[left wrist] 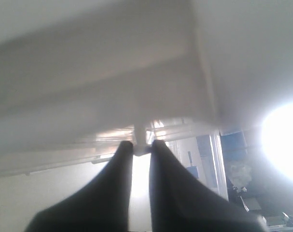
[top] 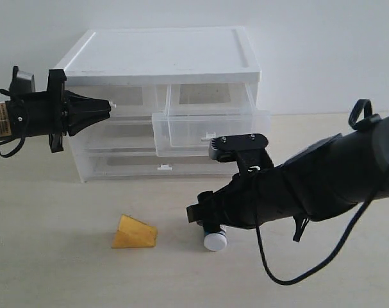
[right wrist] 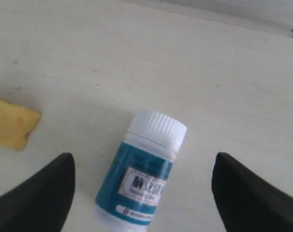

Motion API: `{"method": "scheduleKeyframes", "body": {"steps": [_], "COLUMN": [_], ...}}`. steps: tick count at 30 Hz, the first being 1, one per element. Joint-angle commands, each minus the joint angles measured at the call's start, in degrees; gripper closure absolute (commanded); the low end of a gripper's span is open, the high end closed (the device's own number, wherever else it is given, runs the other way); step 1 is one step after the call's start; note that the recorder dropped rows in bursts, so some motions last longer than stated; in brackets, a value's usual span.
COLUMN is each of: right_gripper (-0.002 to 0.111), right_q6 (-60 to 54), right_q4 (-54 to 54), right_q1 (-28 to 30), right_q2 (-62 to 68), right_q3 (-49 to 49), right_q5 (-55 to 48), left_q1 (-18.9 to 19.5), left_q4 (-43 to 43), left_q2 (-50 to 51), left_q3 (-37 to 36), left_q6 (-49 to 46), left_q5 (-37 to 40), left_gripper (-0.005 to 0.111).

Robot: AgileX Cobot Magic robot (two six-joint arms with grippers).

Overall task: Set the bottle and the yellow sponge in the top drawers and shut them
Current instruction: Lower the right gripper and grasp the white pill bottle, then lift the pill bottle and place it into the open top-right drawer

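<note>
Bottle (right wrist: 142,166) under right gripper (right wrist: 142,159) (jaws spread wide)

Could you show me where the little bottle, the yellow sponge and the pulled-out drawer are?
bottle (right wrist: 139,176), right wrist view, on its teal label.
yellow sponge (top: 135,232), exterior view, on its sloping front face.
pulled-out drawer (top: 188,131), exterior view, on its translucent front panel.

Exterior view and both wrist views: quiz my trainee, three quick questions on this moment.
1. True or false: the top right drawer stands pulled out.
2. The bottle is: A upright, B lying inside the open right end effector, C in a drawer.
3. Fill in: the left end effector pinches the ____ of the top left drawer.
Key: 1 true; 2 B; 3 tab handle.
</note>
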State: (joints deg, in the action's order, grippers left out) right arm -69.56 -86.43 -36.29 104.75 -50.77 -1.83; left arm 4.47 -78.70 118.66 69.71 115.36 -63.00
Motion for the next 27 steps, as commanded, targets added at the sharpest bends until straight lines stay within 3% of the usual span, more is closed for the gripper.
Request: {"method": "scheduleKeyframes", "body": {"steps": [1,7,10,14,15,21,27], "right_gripper": [0.038,0.045,0.066,0.105,0.108,0.108,0.108], "right_q6": [1.2,1.0,0.2,-0.2,-0.2,-0.3,0.8], "right_q4": [-0.4,-0.2,0.1,4.2,4.9,10.7,25.2], "right_q1": [-0.2,-0.2,-0.2,-0.2,-0.2,-0.2,-0.2], "right_q2": [3.1,7.8,7.8,7.8,7.8,7.2,0.1], "right_q3": [-1.2,-4.9,-5.3,-5.3,-5.3,-5.3,-5.3], "right_q5": [1.8,-1.2,-4.1,-6.7,-7.6,-19.5,-30.4], "left_q1": [-0.4,-0.4,-0.4,-0.4,-0.4,-0.4,-0.4], "left_q4": [0.3,-0.1,-0.3,-0.1,-0.1,-0.1,-0.4], "left_q2": [0.1,0.1,0.1,0.1,0.1,0.1,0.1], "left_q3": [0.3,0.3,0.3,0.3,0.3,0.3,0.3], "left_q6": [-0.1,0.2,0.3,0.3,0.3,0.3,0.3], "left_q5": [3.5,3.1,3.1,3.4,3.4,3.4,3.5], "left_gripper": [0.103,0.103,0.103,0.103,0.103,0.103,0.103]}}
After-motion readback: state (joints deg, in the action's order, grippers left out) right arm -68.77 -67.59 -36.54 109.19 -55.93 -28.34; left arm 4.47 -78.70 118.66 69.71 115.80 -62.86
